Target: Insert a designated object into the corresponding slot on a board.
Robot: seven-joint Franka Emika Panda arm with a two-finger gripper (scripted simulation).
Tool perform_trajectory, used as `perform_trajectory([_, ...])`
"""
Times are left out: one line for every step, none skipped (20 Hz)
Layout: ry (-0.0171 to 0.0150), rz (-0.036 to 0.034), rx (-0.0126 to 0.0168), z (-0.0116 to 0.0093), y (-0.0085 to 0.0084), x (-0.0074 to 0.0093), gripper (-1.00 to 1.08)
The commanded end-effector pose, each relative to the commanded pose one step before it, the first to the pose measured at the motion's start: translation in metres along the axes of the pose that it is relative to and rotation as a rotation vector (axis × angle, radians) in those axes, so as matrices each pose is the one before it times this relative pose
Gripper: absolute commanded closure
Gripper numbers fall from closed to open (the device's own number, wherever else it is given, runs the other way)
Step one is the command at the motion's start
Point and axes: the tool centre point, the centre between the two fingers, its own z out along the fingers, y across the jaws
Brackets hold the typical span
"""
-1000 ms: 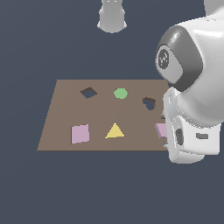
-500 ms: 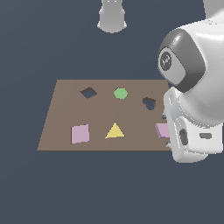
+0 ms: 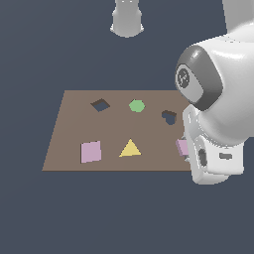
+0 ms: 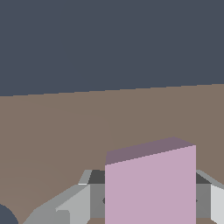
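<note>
**Pink block between the fingers at the board's edge, grip unconfirmed**

In the wrist view, grey fingers were seen on either side of the small lilac-pink block, which filled the space between them; whether the pads were actually pressed against it could not be told. The gripper itself was cut off by the frame edge. In the exterior view the gripper's fingers were hidden behind its bulky white housing, and only a sliver of the block was visible, at the board's edge toward the exterior view's right, just beside the arm.

Compared with the earlier pictures, the arm was found in almost the same place, and no piece on the board had been displaced.

On the board were counted two dark holes, the diamond-shaped slot and a heart-shaped hole; one green hexagon; one yellow triangle; and one larger pink square. The slot lay well apart from the block.
</note>
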Motion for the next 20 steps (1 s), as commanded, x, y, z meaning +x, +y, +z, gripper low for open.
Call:
perform_trajectory([0.00008, -0.00030, 0.00018, 0.00056, -0.00014, 0.00017, 1.08])
perform_trajectory([0.00000, 0.00000, 0.00000, 0.00000, 0.00000, 0.00000, 1.08])
perform_trajectory([0.00000, 0.00000, 0.00000, 0.00000, 0.00000, 0.00000, 1.08])
perform_trajectory([0.00000, 0.00000, 0.00000, 0.00000, 0.00000, 0.00000, 1.08])
perform_trajectory([0.00000, 0.00000, 0.00000, 0.00000, 0.00000, 0.00000, 1.08])
perform_trajectory([0.00000, 0.00000, 0.00000, 0.00000, 0.00000, 0.00000, 1.08])
perform_trajectory([0.00004, 0.00023, -0.00065, -0.00047, 0.00028, -0.00015, 1.08])
perform_trajectory([0.00000, 0.00000, 0.00000, -0.00063, 0.00001, 0.00002, 1.08])
perform_trajectory([0.00000, 0.00000, 0.00000, -0.00188, 0.00002, 0.00006, 1.08])
perform_trajectory([0.00006, 0.00005, 0.00069, -0.00142, 0.00005, 0.00002, 1.08])
perform_trajectory([0.00000, 0.00000, 0.00000, -0.00063, 0.00000, 0.00002, 1.08])
perform_trajectory([-0.00025, -0.00005, 0.00064, 0.00195, -0.00034, -0.00012, 1.08])
perform_trajectory([-0.00002, 0.00098, 0.00005, 0.00003, 0.00012, -0.00009, 1.08])
perform_trajectory([0.00001, 0.00309, 0.00000, -0.00001, 0.00038, -0.00038, 1.08])
perform_trajectory([0.00001, 0.00503, -0.00001, -0.00002, 0.00061, -0.00056, 1.08])
perform_trajectory([0.00001, 0.00708, -0.00001, -0.00003, 0.00087, -0.00081, 1.08])
perform_trajectory([0.00002, 0.00911, -0.00001, -0.00004, 0.00112, -0.00105, 1.08])
perform_trajectory([0.00002, 0.01111, -0.00002, -0.00004, 0.00136, -0.00127, 1.08])
perform_trajectory([0.00002, 0.01314, -0.00002, -0.00005, 0.00161, -0.00152, 1.08])
perform_trajectory([0.00003, 0.01513, -0.00002, -0.00006, 0.00185, -0.00174, 1.08])
